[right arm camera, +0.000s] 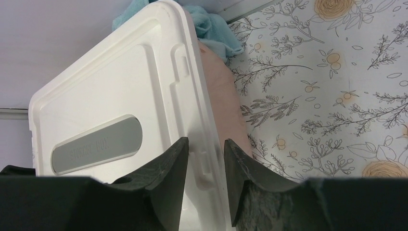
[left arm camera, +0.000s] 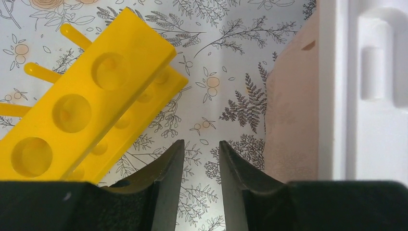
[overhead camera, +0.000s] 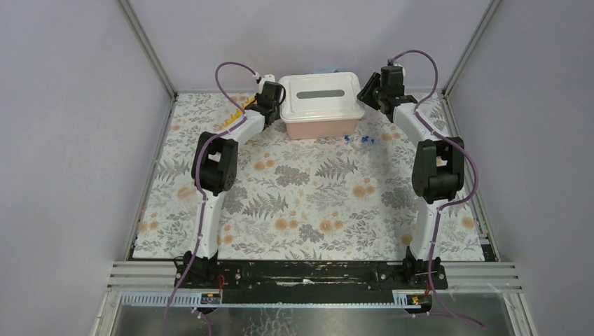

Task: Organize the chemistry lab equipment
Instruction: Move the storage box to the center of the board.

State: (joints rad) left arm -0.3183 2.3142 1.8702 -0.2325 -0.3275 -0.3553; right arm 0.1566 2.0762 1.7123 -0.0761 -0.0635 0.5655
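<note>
Toward the far tabletop, tiny blue-capped clear tubes lie before a white-lidded pink plastic bin. My left gripper, parted and empty, hangs just right of the long yellow plastic test-tube rack, its long axis slanting away rightward; my right gripper, also parted, hovers at the bin's other end.

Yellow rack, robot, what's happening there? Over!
Left end effector open, empty, between yellow rack and lidded box. Right end effector open at the lid edge. Rack not gripped.
</note>
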